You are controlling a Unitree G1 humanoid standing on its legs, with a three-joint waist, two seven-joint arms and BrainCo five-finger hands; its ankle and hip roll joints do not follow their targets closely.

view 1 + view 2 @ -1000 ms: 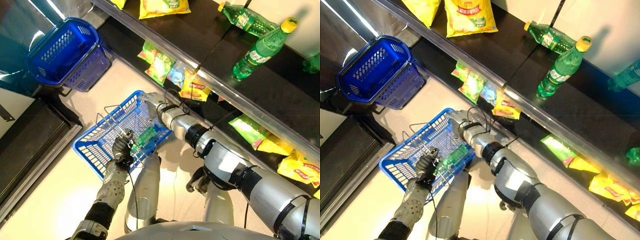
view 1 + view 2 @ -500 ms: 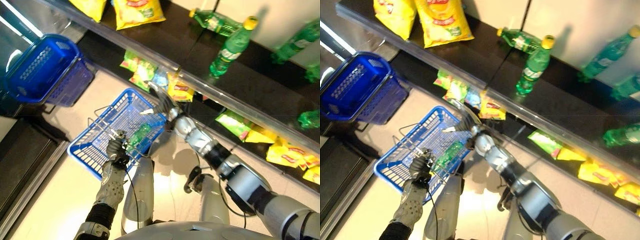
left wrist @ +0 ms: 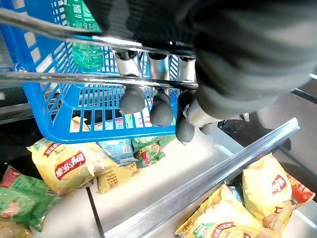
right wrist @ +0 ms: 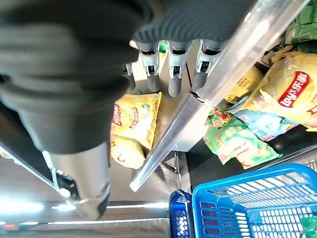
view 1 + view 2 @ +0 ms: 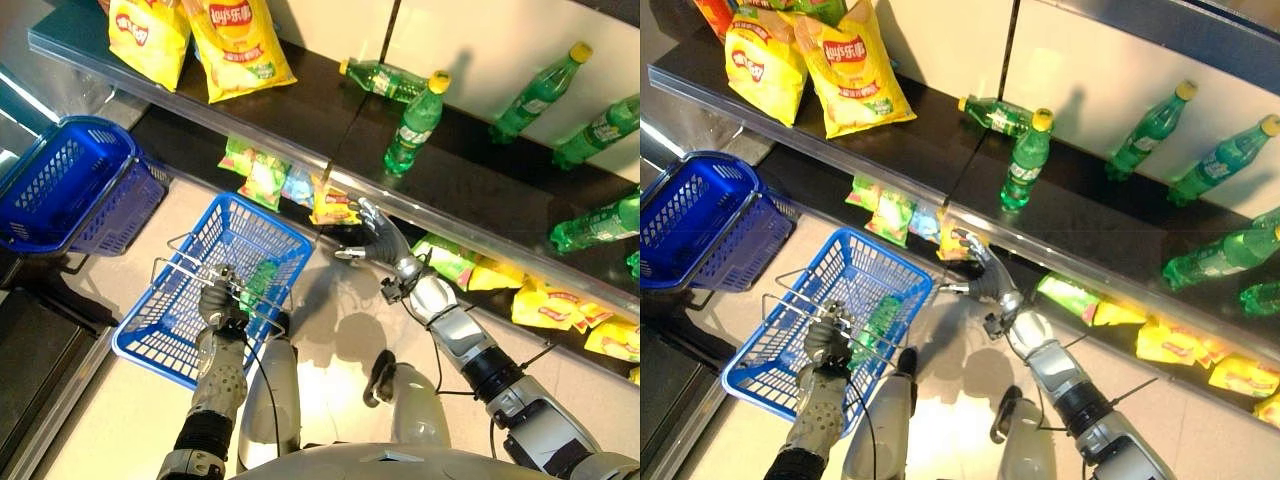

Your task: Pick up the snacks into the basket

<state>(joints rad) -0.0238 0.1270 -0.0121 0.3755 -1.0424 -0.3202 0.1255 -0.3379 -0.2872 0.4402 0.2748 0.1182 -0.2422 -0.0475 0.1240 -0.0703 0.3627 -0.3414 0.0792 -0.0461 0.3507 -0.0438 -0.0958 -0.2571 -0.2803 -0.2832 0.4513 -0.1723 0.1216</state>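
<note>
1. The robot's left hand (image 5: 216, 305) has its fingers curled round the wire handles (image 5: 175, 266) of a blue shopping basket (image 5: 290, 239) that hangs low in front of the robot, over the pale floor.
2. In the left wrist view the dark fingertips (image 3: 161, 108) wrap under the two metal handle bars, with the blue mesh wall just behind them.
3. A green soda bottle (image 5: 258, 287) lies inside the basket against the wall nearest the robot's right arm; its long axis runs along that wall, slanting from the left hand up toward the shelf.
4. The right hand (image 5: 381, 240) is raised beside the metal front rail of the lower shelf (image 5: 470, 228), fingers straight and spread, holding nothing; it is apart from the basket.
5. The right wrist view shows those straight fingers (image 4: 174, 74) next to the rail, with yellow, green and pale blue snack bags (image 4: 237, 141) lying below the rail.
6. On the dark shelf top stand green bottles (image 5: 1026, 158), and large yellow chip bags (image 5: 847, 70) lie at its far left end.
7. A second blue basket (image 5: 62, 185) sits off to the left, well apart.
</note>
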